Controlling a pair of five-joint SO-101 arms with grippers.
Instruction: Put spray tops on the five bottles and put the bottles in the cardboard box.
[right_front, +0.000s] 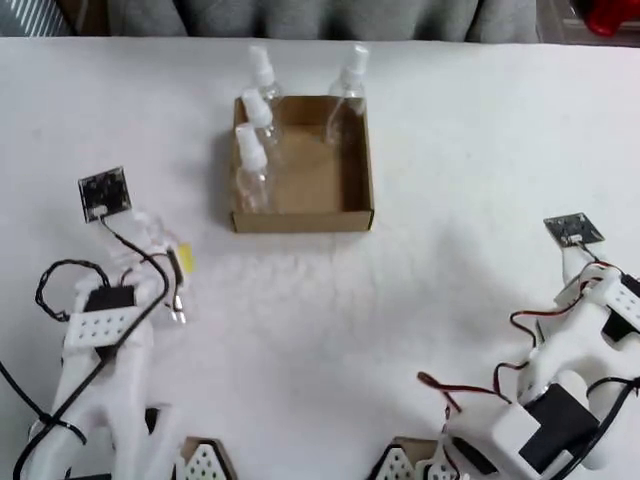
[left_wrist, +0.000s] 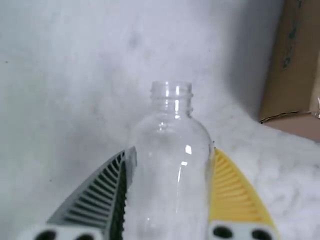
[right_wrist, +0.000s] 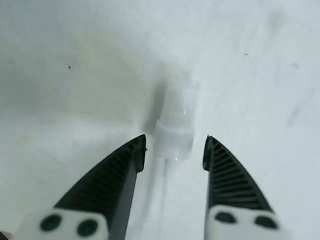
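From above, four capped bottles (right_front: 252, 165) stand in or just behind the cardboard box (right_front: 355, 215), and the left arm (right_front: 105, 320) sits nearer it than the right arm (right_front: 570, 350). In the left wrist view the left gripper (left_wrist: 172, 150) is clamped on an uncapped clear bottle (left_wrist: 172, 185), its open neck pointing away from the wrist. In the right wrist view the right gripper (right_wrist: 175, 142) is partly open and empty; the spray top (right_wrist: 176, 122) lies on the table (right_wrist: 75, 50) centred at its fingertips, touching neither, with its long axis in line with them.

Clear bottle (left_wrist: 172, 165), white spray top (right_wrist: 176, 125), brown cardboard box (right_front: 302, 218), white table (right_front: 470, 150), ribbed fingers (left_wrist: 232, 185) grey and yellow.
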